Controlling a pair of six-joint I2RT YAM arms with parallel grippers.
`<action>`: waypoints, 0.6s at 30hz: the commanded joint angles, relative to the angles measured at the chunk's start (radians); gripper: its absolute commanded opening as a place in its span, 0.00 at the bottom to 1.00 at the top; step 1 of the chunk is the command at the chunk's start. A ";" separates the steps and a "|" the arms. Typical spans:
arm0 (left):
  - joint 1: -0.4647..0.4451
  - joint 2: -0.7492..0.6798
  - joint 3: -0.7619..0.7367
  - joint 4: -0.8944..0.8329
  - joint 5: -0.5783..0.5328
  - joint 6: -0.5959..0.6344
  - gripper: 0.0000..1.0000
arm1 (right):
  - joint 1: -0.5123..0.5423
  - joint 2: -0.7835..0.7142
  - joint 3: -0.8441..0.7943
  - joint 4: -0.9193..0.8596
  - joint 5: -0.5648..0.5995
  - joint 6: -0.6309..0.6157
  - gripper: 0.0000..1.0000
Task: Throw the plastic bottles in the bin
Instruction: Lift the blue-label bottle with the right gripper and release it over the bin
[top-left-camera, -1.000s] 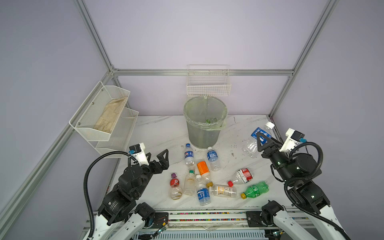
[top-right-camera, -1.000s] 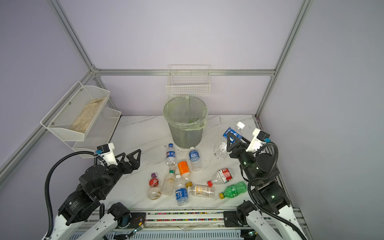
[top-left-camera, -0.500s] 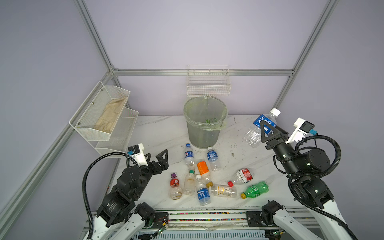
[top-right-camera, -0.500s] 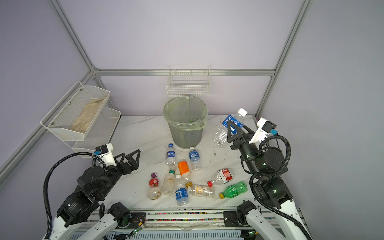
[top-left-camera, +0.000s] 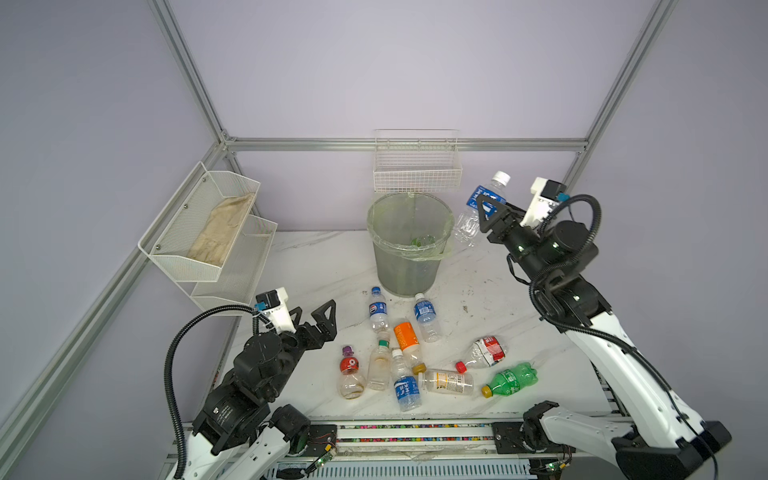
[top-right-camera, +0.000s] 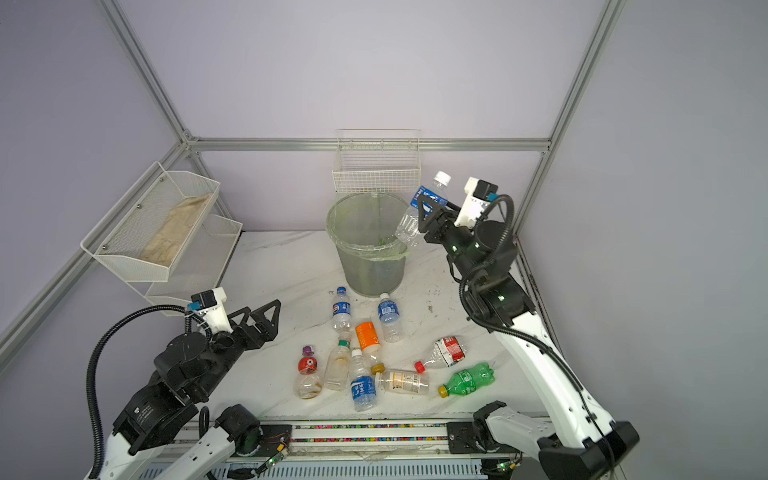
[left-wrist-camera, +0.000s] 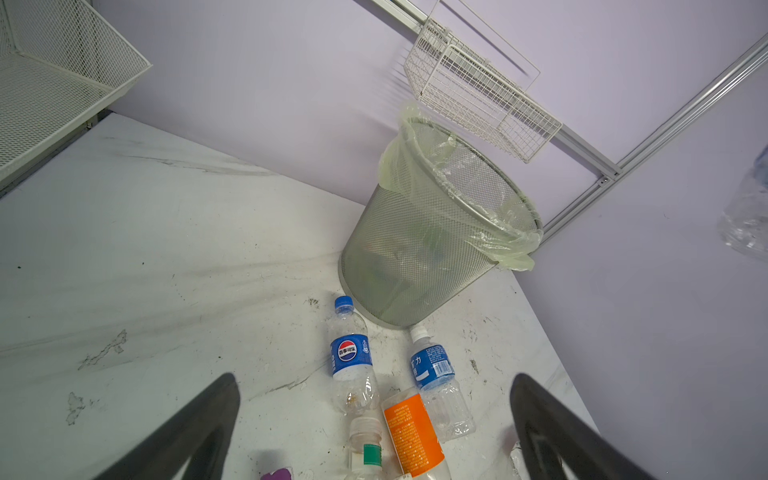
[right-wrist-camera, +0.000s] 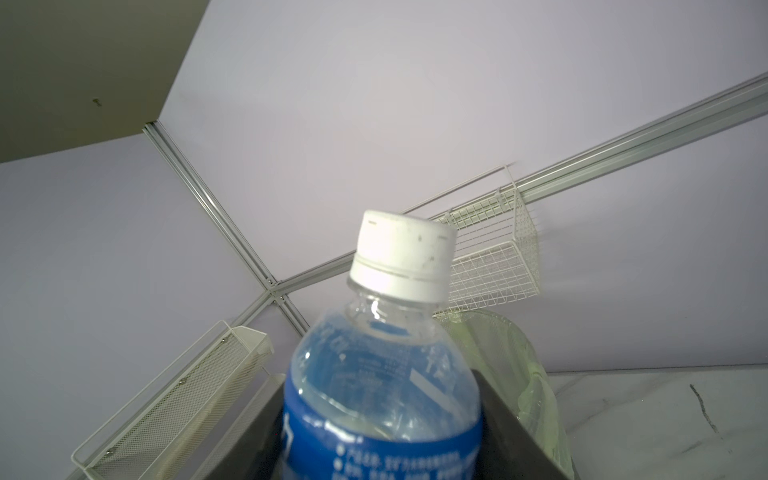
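The right claw (top-left-camera: 484, 203), pinching the blue-labelled bottle (top-left-camera: 468, 224) around its middle, has lifted from near the tabletop (top-left-camera: 324, 266) to above rim height. The bin (top-left-camera: 405, 266) stands just beside and below it, so likely only a short carry over the opening remains before release.

Bright, even light; soft shadows, slight wide-angle edge distortion.

Centre frame: the lined bin (left-wrist-camera: 436, 232) stands upright on the tabletop (left-wrist-camera: 166, 249). Just before it lie a blue-capped bottle (left-wrist-camera: 351, 361) and a white-capped bottle (left-wrist-camera: 436, 382); nearer, an orange-labelled bottle (left-wrist-camera: 413, 436). The end effector (left-wrist-camera: 374, 380) spreads its fingers (left-wrist-camera: 195, 424) wide in the foreground. A clear bottle (left-wrist-camera: 748, 216) is cut by the frame's edge.
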 joint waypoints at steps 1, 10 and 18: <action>-0.002 -0.023 -0.002 -0.004 0.003 -0.005 1.00 | -0.001 0.169 0.144 -0.096 -0.065 -0.025 0.00; -0.002 -0.080 0.019 -0.069 -0.026 0.006 1.00 | 0.044 0.320 0.347 -0.263 -0.004 -0.050 0.97; -0.002 -0.079 0.011 -0.071 -0.030 0.010 1.00 | 0.043 0.216 0.278 -0.255 0.010 -0.044 0.97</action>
